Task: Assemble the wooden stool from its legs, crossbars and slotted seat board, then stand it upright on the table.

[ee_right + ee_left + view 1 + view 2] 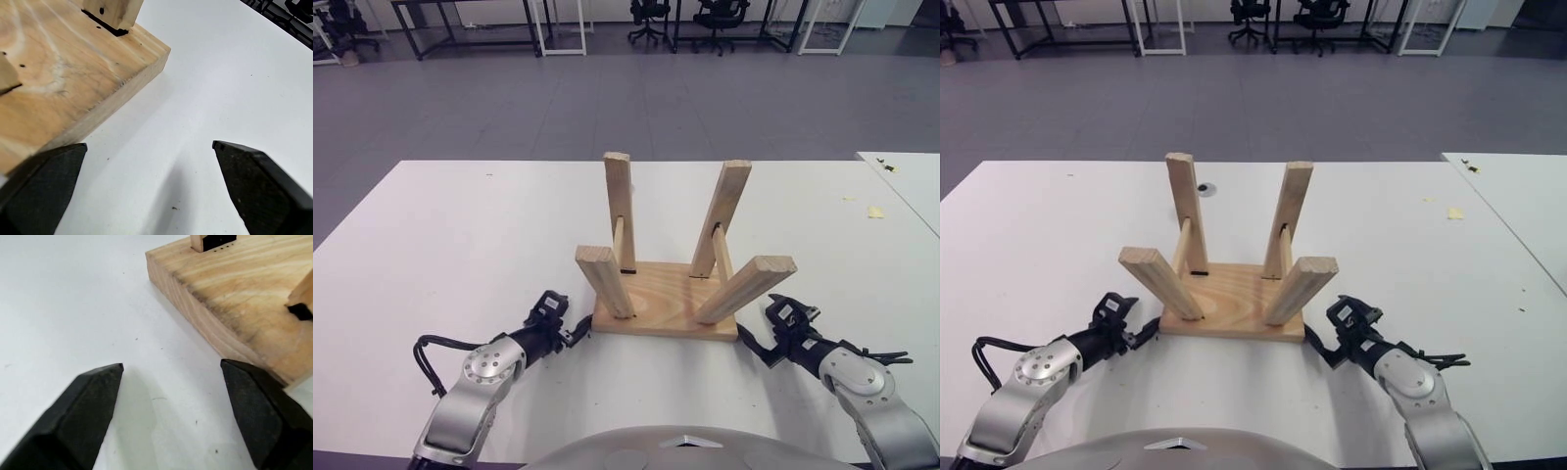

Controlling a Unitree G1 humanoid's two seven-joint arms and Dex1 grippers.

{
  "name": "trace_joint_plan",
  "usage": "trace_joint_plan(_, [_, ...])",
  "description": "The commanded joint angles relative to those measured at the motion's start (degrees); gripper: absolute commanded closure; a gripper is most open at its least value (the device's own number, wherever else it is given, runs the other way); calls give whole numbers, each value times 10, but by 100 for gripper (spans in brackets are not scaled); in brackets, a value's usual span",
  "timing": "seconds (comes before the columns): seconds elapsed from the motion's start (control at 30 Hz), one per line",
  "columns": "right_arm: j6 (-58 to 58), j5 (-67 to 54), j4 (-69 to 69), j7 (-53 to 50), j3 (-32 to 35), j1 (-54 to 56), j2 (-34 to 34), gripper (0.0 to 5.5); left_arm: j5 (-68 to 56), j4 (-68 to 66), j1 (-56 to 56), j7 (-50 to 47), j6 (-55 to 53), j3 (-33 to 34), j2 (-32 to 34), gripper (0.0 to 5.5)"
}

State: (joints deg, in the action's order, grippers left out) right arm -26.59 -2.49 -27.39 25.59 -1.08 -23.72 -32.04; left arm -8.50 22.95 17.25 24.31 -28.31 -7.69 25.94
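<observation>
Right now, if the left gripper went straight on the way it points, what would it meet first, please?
Most likely the seat board: the open left gripper points across a stretch of bare table at the board's side edge, though depth is hard to judge.

Left gripper (171, 364) spread wide, black fingertips (83, 411) low over white table (63, 298). Bare table surface between the tips. Wooden seat board (234, 298) lying flat on table, side edge just beside one fingertip; contact unclear. Leg end (196, 241) seated in a dark slot (220, 241). Second leg (304, 289) partly visible, set in the board.
</observation>
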Motion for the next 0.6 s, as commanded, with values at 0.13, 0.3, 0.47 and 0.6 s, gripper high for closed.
trace_joint_plan(0.13, [-17, -75, -34, 54, -8, 19, 21, 67, -26, 44, -1, 15, -63, -46, -22, 180])
trace_joint_plan(0.3, [-63, -132, -71, 97, 36, 44, -11, 67, -85, 125, -5, 40, -124, -4, -15, 180])
trace_joint_plan(0.47, [-115, -182, -104, 134, 90, 51, -57, 67, -189, 211, -29, 61, -204, 95, 8, 180])
trace_joint_plan(0.6, [-140, -204, -122, 147, 120, 61, -87, 67, -217, 246, -21, 80, -231, 122, 53, 180])
